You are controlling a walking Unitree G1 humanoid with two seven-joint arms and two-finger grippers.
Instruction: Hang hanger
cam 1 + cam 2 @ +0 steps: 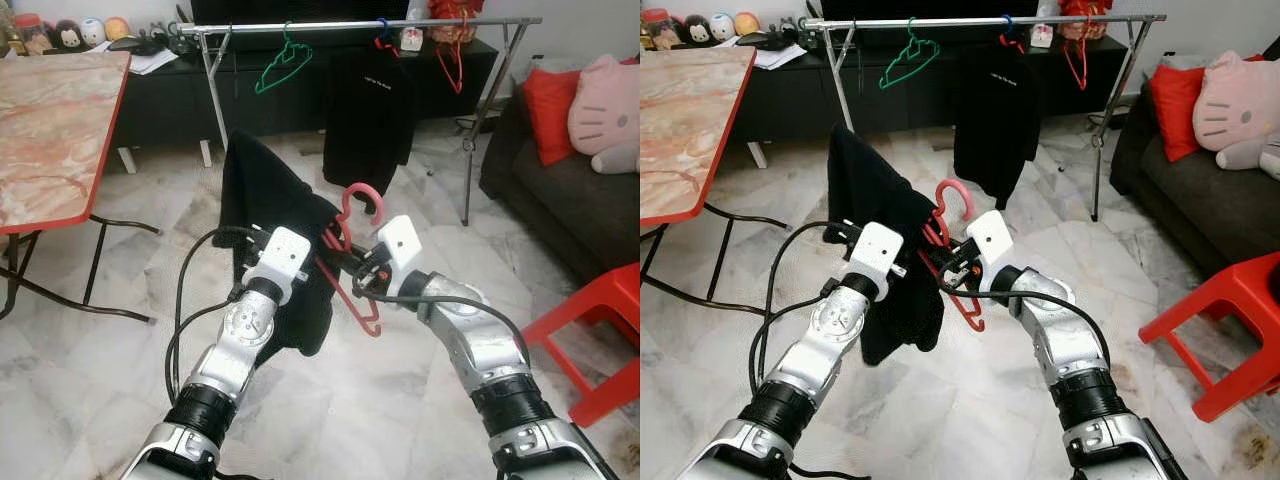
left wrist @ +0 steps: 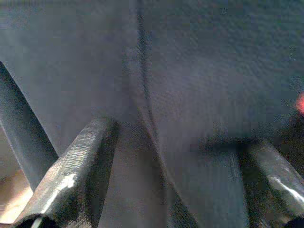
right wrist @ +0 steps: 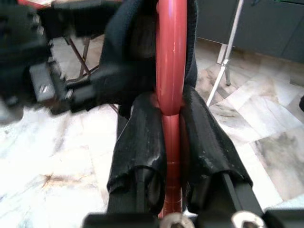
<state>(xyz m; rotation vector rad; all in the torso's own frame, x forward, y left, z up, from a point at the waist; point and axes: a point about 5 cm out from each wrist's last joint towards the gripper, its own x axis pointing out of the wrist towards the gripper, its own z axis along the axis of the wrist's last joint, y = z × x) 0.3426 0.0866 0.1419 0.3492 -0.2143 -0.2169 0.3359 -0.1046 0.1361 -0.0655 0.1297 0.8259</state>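
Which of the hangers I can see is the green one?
The empty green hanger hooked on the rack rail, toward its left end. The other hangers are red: two further right on the rail, one in the right gripper.
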